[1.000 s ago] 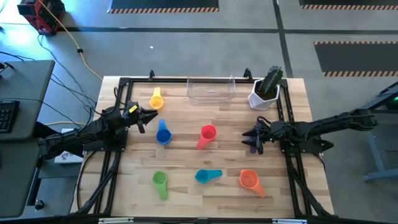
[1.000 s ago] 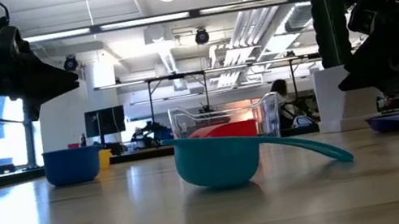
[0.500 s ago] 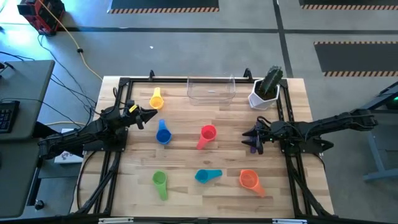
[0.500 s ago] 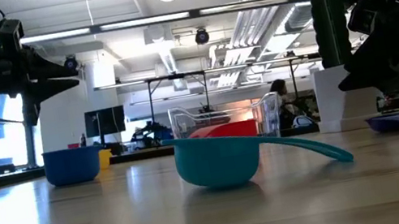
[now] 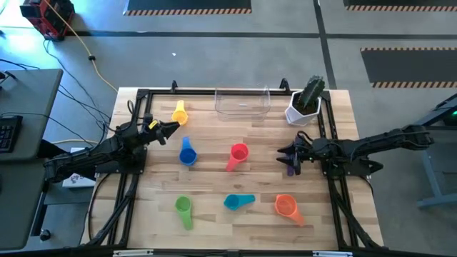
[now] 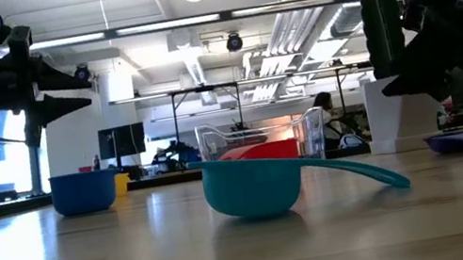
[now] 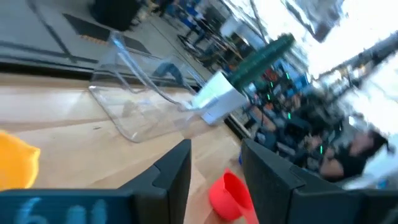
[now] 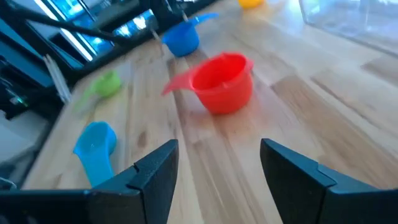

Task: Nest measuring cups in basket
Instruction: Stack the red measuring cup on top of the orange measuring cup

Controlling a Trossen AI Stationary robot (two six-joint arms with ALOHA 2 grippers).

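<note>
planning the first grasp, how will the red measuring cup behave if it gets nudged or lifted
The red measuring cup looks like thin moulded plastic, so probably stiff and light for its size. It sits upright on a flat base on the bare table, so a nudge would likely slide it rather than roll it. Its handle juts to one side, so a push there may spin it.

A white angular pot (image 5: 303,113) holding a green cactus (image 5: 312,92) stands at the table's (image 5: 257,178) upper right.
</note>
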